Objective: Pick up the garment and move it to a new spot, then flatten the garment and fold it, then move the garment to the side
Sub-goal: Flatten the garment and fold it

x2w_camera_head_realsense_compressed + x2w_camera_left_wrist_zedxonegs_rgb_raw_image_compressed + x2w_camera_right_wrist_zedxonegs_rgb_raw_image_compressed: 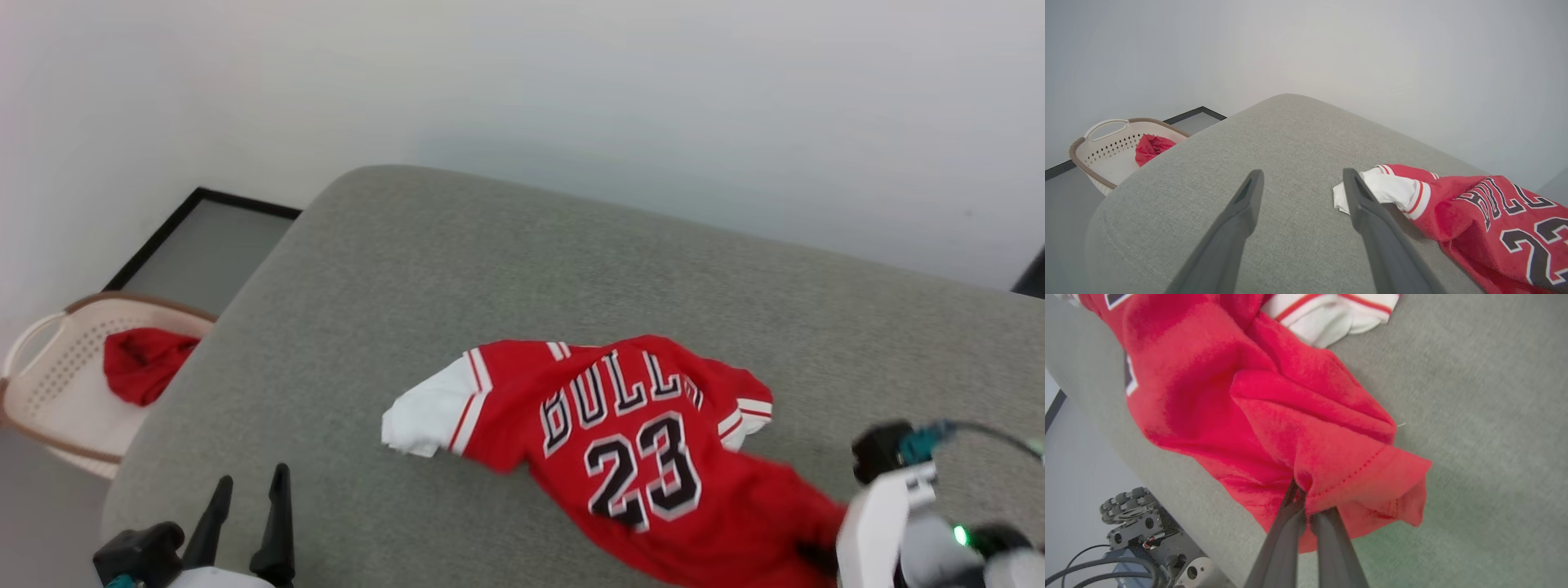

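Note:
The garment (629,441), a red jersey with white sleeves and black "BULLS 23" lettering, lies rumpled on the grey cushion (506,269), its lower part trailing toward the near right edge. My right gripper (1304,494) is shut on the garment's (1274,416) red hem, which bunches around the fingertips; in the head view only that arm's pale wrist (882,506) shows at the lower right. My left gripper (1300,179) stands open above bare cushion, its right finger (1359,196) well short of the garment's white sleeve (1392,190). It also shows at the lower left (249,486).
A cream laundry basket (49,367) stands on the floor left of the cushion and holds a plain red cloth (143,363). A white wall rises behind the cushion. The robot's wheeled base (1147,531) sits below the cushion's near edge.

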Tool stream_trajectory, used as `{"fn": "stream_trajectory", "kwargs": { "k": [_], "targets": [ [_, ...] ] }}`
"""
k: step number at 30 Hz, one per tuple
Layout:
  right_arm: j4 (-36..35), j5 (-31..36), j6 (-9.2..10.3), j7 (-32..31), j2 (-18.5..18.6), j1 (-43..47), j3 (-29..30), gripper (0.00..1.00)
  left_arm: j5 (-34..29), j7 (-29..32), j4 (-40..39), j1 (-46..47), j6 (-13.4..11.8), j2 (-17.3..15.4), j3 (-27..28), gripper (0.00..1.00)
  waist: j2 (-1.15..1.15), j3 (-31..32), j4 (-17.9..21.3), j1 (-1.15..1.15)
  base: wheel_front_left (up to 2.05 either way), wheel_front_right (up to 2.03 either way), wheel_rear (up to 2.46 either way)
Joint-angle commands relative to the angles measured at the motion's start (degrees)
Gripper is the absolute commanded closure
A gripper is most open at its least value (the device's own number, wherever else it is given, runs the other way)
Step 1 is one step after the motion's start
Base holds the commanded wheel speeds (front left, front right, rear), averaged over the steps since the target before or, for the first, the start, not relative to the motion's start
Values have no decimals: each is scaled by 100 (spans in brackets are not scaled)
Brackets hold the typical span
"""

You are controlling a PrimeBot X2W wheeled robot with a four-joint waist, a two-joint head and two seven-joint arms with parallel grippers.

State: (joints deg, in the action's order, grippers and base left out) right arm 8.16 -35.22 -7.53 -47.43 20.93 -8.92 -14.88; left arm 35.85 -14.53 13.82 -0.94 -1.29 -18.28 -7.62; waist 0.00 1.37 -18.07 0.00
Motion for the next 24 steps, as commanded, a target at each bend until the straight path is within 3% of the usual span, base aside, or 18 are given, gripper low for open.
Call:
{"fn": "stream_trajectory", "kwargs": {
  "k": [1, 11, 12, 13, 14, 24],
  "targets": [
    [-139, 6, 8, -99, 14, 254, 90, 100, 45, 28, 2, -45, -11, -3, -5, 0, 0, 55, 127, 0, 0, 0, 0],
    [-621, 312, 8, -302, -536, 1597, 637, 100, 103, 56, 22, -138, -41, -6, -11, 0, 0, 50, 336, 0, 0, 0, 0],
    [-608, 351, 8, -276, -569, 1634, 630, 92, 82, 47, 19, -150, -39, -23, -12, 0, 0, 51, 352, 0, 0, 0, 0],
    [-618, 425, 8, -185, -587, 1649, 622, 9, 43, 32, -2, -155, -20, -38, -16, 0, 0, 54, 363, 0, 0, 0, 0],
    [-593, 457, 8, -130, -637, 1668, 633, 0, 41, 25, -7, -171, -14, -38, -2, 0, 0, 63, 376, 0, 0, 0, 0],
    [-1117, 166, 7, 27, -684, 1714, 861, 0, -92, -39, -31, -345, 6, -100, 110, 0, 0, 210, 357, 0, 0, 0, 0]
  ]
}}
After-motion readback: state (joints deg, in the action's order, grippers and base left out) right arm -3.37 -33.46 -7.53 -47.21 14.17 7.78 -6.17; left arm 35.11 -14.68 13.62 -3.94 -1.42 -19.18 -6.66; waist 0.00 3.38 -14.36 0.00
